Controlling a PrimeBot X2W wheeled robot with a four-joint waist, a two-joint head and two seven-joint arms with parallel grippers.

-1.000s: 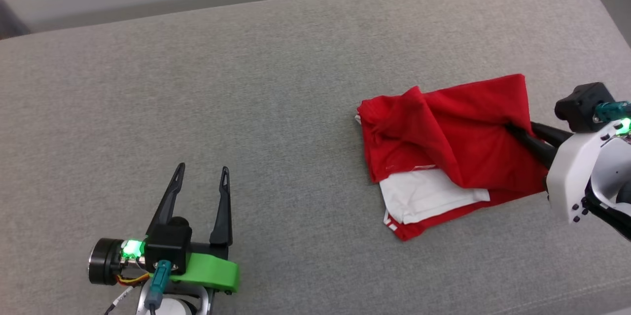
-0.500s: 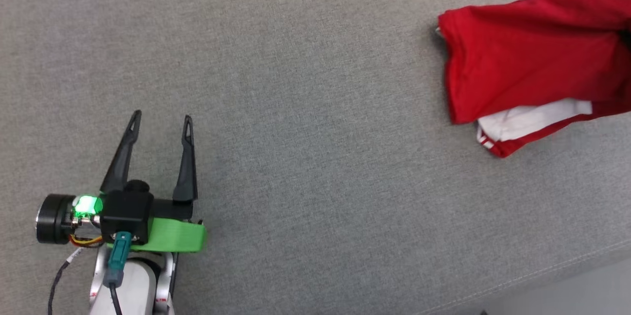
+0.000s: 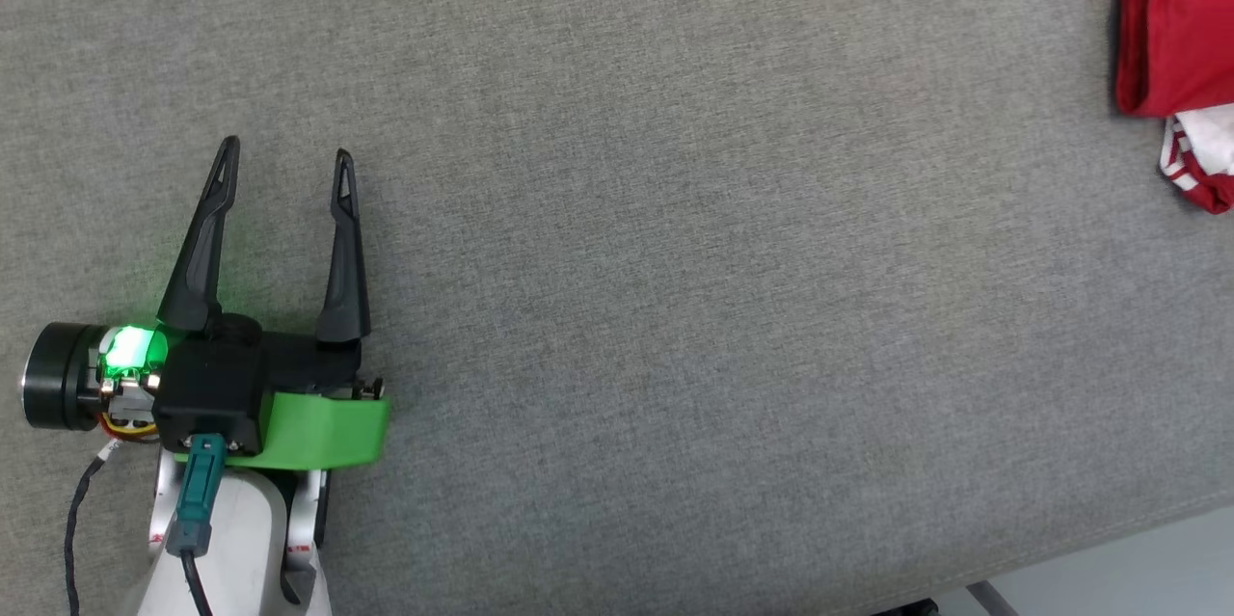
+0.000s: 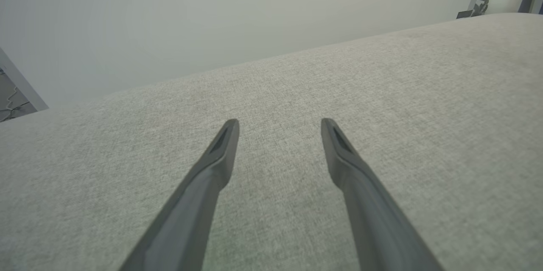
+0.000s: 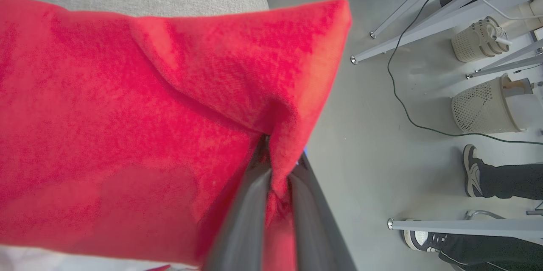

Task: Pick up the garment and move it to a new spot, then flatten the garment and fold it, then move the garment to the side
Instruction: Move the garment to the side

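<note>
The red garment (image 3: 1171, 38) hangs bunched at the head view's top right edge, with a white sleeve and striped trim (image 3: 1200, 153) below the red cloth. In the right wrist view the red garment (image 5: 127, 114) spreads wide, and my right gripper (image 5: 278, 152) is shut on a fold of it, lifted past the grey surface's end. My left gripper (image 3: 284, 158) rests open over the grey surface at the lower left, far from the garment. Nothing lies between its fingers (image 4: 220, 152).
The grey fabric surface (image 3: 675, 259) stretches wide; its front edge (image 3: 1109, 549) runs at the lower right. In the right wrist view the floor shows metal stand legs (image 5: 424, 8), a cable, pale mesh baskets (image 5: 483, 105) and a person's feet (image 5: 475, 169).
The head camera has turned, so the garment has slid to the top right edge of its view. The right gripper has carried the garment rightward, partly out of that view.
</note>
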